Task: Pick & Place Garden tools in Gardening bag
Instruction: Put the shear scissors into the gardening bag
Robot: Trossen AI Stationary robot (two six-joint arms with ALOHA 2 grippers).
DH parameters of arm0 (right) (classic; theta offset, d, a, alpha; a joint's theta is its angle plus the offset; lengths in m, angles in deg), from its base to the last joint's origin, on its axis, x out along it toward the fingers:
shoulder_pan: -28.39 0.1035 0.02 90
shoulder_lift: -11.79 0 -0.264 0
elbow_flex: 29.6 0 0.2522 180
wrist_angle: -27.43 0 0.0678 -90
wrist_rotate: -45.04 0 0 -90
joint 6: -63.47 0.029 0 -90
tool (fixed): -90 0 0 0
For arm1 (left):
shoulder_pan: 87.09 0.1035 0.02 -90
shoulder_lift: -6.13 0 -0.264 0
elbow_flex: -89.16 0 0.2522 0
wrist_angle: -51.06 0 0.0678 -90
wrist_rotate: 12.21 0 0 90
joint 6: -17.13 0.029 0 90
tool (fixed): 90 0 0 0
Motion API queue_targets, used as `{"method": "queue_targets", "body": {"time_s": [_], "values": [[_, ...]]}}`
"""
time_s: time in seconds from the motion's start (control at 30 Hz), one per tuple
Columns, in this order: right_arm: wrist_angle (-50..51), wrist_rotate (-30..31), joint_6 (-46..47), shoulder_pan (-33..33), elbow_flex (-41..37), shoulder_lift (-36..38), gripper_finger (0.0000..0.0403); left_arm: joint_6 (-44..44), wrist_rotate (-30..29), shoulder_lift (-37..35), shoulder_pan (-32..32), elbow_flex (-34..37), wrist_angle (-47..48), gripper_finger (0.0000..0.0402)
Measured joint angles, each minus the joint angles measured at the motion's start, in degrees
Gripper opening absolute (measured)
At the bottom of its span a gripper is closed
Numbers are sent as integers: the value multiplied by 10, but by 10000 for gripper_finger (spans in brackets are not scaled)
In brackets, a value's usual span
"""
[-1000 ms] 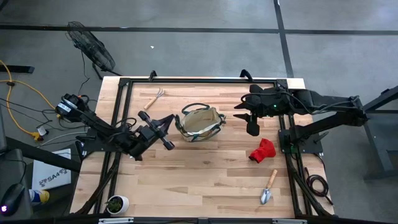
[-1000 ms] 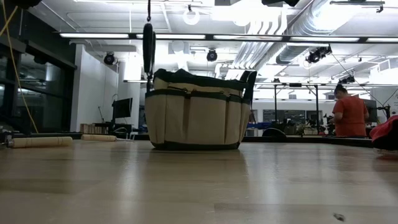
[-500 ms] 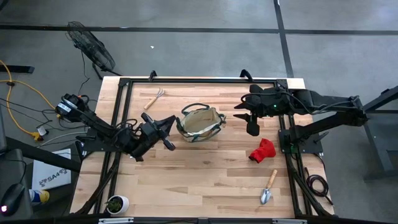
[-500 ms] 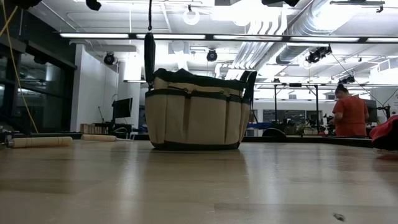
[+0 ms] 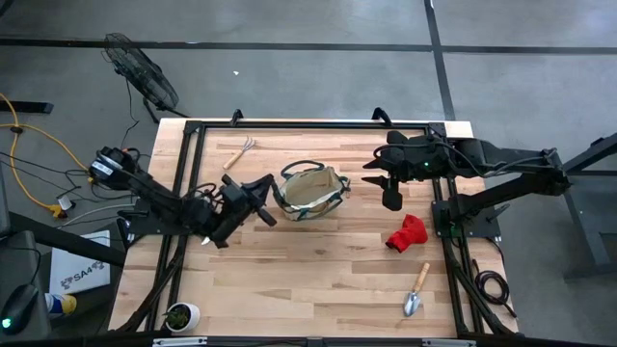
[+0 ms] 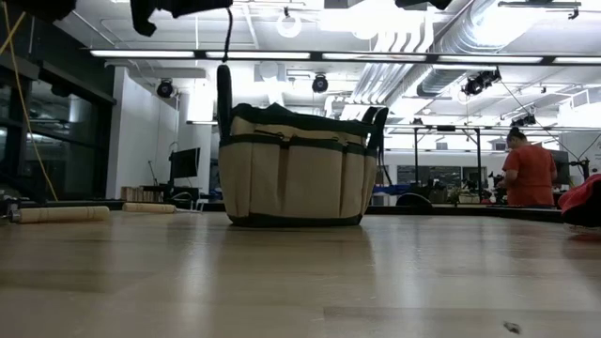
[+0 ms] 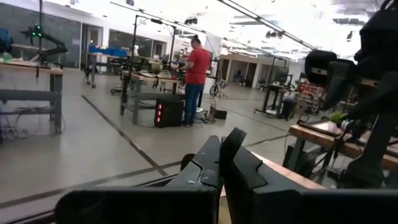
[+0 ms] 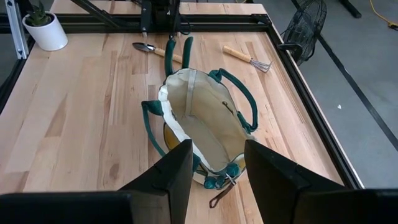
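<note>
The beige gardening bag [image 5: 310, 191] with green trim stands open at mid-table, resting on its flat base [image 6: 296, 221]. My left gripper [image 5: 258, 200] hovers just left of it, shut on dark-handled pruning shears [image 6: 223, 89], whose two handles [image 8: 168, 53] hang beside the bag's left end. To the right of the bag, my right gripper [image 5: 390, 193] hangs open above the table and holds nothing; its fingers [image 8: 180, 171] frame the bag [image 8: 205, 118]. My left gripper holds the pruning shears by their upper end; a thin dark part [image 6: 228, 33] runs from the gripper down to the handle. Its own wrist view shows only the shut fingers [image 7: 214, 163], not the place of contact. The shears hang handles down, clear of the table.
A hand rake [image 5: 239, 152] lies at the far left. A trowel [image 8: 152, 50] lies under the left arm. A red glove [image 5: 407, 234] and another trowel [image 5: 416, 289] lie at the near right, and a plant pot [image 5: 180, 314] stands at the near left corner. A person stands in the room behind.
My left gripper has moved down and a little toward the bag, rolling its wrist as it went. The hanging shears have sunk with it, from above the bag's rim to beside the bag's upper left wall.
</note>
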Motion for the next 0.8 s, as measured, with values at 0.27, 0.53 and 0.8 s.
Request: {"method": "queue_targets", "body": {"time_s": [0.27,0.53,0.8], "values": [[0,0,-3,0,0,0,138,-62,82,12,39,0,17,0],[0,0,-4,0,0,0,138,-110,143,12,43,0,65,0],[0,0,-2,0,0,0,138,-147,204,12,62,0,80,0]]}}
